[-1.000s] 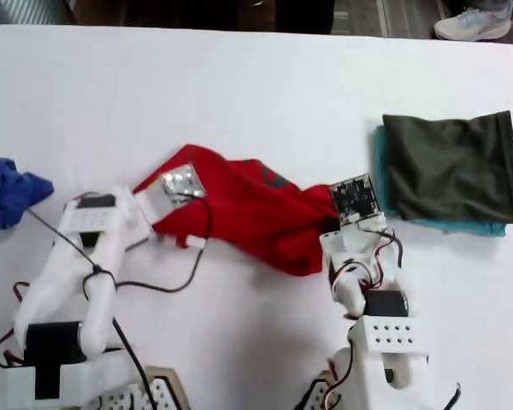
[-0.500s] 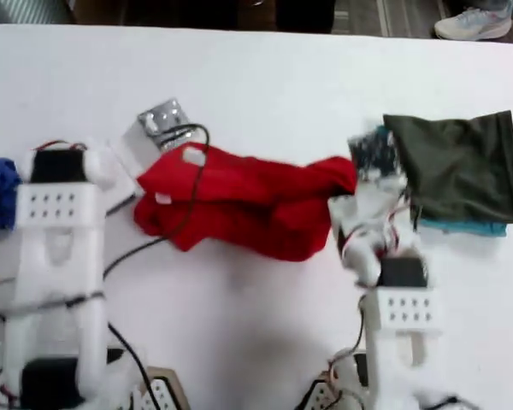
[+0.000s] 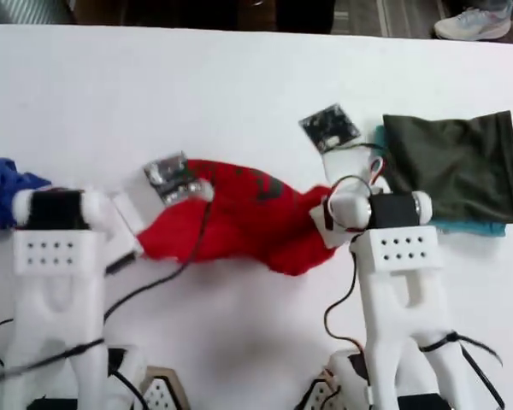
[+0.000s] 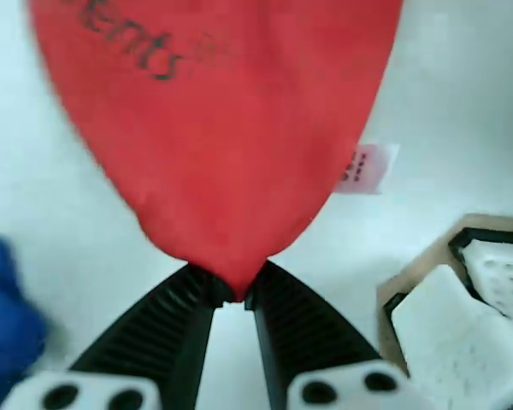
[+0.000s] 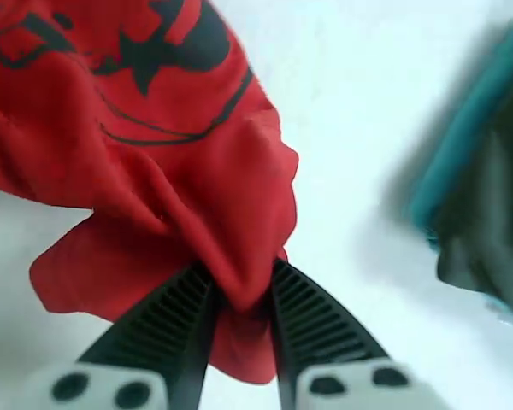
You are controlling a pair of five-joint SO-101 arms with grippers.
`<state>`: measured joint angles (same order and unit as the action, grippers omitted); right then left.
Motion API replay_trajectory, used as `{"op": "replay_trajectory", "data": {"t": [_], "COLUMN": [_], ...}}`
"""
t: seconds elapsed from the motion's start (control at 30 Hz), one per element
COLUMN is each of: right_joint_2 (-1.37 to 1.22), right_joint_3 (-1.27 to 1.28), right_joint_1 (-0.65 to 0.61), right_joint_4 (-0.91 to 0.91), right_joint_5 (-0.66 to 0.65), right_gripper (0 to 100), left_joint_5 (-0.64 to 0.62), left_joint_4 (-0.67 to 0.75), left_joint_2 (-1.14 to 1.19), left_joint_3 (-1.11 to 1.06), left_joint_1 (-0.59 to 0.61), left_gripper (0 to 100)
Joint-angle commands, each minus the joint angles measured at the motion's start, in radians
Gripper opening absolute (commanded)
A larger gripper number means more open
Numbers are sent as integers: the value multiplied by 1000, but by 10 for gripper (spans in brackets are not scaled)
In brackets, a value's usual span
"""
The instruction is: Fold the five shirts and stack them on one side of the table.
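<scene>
Blue shirt (image 3: 4, 192) at the far left edge: crumpled, same spot as a second ago, untouched.

Your left arm (image 3: 56, 248) has pulled back toward its base since half a second ago, and its wrist now sits nearer the front of the counter (image 3: 239, 77). Left jaws are pinched tight on one end of the red shirt (image 3: 239, 218), with cloth fanning out from the tips in the wrist view.

The red shirt went from a drooped sling a second ago, to a tight band carried toward the far side, to a lump between both arms now, print up. Mid-span it hangs above the counter, bunched, not flat.

Your right arm (image 3: 398, 248) has reached forward, and its wrist sits just beside the folded pile. Right jaws are clamped on a wad at the shirt's other end.

Dark green shirt (image 3: 453, 166) on the teal shirt (image 3: 466, 227) at the right: folded, unmoved.

My read: that swing didn't spread the red shirt. Two are stacked, red needs flattening before any fold, and blue waits.
</scene>
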<state>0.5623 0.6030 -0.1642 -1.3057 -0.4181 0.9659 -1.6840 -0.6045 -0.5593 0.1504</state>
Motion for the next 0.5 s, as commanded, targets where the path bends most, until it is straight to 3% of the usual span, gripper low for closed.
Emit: {"op": "replay_trajectory", "data": {"t": [0.0,0.2,0.3,0.37,0.47], "right_joint_2": [-4,-4,-4,-4,-4], "right_joint_3": [117,299,362,396,414], "right_joint_1": [-10,-10,-10,-10,-10], "right_joint_4": [139,387,501,565,611], "right_joint_5": [-8,-8,0,0,0], "right_gripper": [21,21,21,21,21], "left_joint_5": [-2,123,126,124,123], "left_joint_4": [166,333,388,416,422], "left_joint_2": [38,137,173,183,181], "left_joint_3": [-191,-375,-401,-400,-374], "left_joint_1": [-6,0,0,2,-2], "left_gripper": [24,24,28,81,241]}}
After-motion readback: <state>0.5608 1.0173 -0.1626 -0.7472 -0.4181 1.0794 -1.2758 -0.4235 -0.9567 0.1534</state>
